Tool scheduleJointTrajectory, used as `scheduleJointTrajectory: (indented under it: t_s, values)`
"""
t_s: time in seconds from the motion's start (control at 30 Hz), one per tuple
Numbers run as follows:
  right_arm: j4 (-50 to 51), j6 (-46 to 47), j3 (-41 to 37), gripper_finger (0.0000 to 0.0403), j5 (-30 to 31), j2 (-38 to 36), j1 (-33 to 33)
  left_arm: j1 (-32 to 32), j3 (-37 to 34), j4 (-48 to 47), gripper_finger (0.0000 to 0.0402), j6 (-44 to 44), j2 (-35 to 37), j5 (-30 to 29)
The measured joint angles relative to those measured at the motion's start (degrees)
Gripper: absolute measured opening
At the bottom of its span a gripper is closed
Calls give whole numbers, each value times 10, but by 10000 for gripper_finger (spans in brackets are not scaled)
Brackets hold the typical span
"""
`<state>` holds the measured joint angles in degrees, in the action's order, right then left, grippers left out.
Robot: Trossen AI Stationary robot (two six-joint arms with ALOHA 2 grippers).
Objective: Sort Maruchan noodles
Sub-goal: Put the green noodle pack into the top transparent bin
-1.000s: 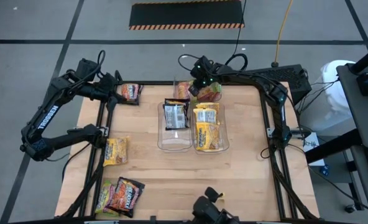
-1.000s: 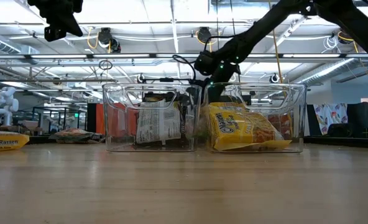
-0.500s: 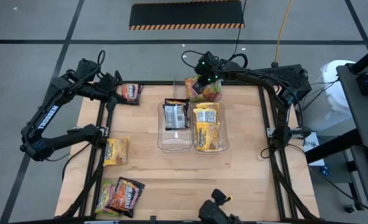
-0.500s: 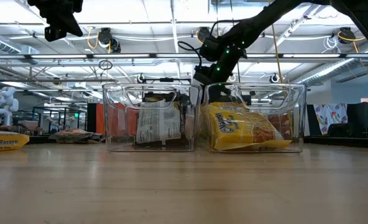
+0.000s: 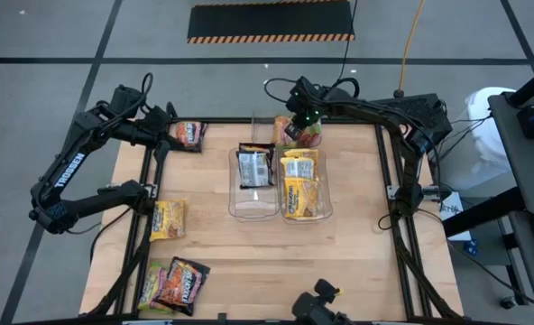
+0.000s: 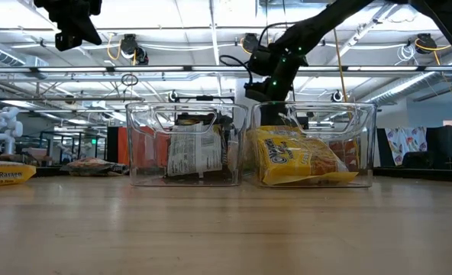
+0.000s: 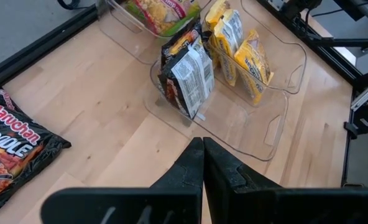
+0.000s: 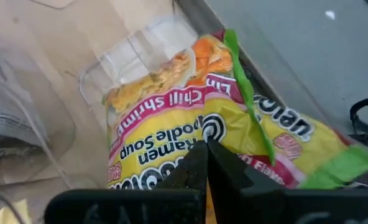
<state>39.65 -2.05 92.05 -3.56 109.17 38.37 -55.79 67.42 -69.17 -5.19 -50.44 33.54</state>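
Overhead, the right gripper (image 5: 301,125) pinches a pink-green noodle packet (image 8: 234,143); left gripper (image 7: 202,163) closed, empty.

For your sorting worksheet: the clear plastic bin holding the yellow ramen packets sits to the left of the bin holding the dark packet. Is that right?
No. In the high view the clear plastic bin with the yellow ramen packets sits to the right of the bin holding the dark packet, not left; they stand side by side.
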Motion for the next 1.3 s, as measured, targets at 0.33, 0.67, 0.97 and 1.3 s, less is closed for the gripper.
scheduleJointTrajectory:
  t_s: [0.33, 0.67, 0.97, 1.3]
  values:
    - [16, -19, 0, 0, 23, -20, 0, 0, 0, 54, 3, 12, -2, -11]
    - [18, -30, 0, 0, 23, -19, 3, 42, 1, 204, 3, 98, -102, -56]
    - [18, -34, 0, 0, 23, -19, 3, 151, 7, 396, 3, 156, -288, 10]
    - [18, -41, 0, 0, 23, -19, 3, 215, 187, 400, 3, 155, -498, 22]
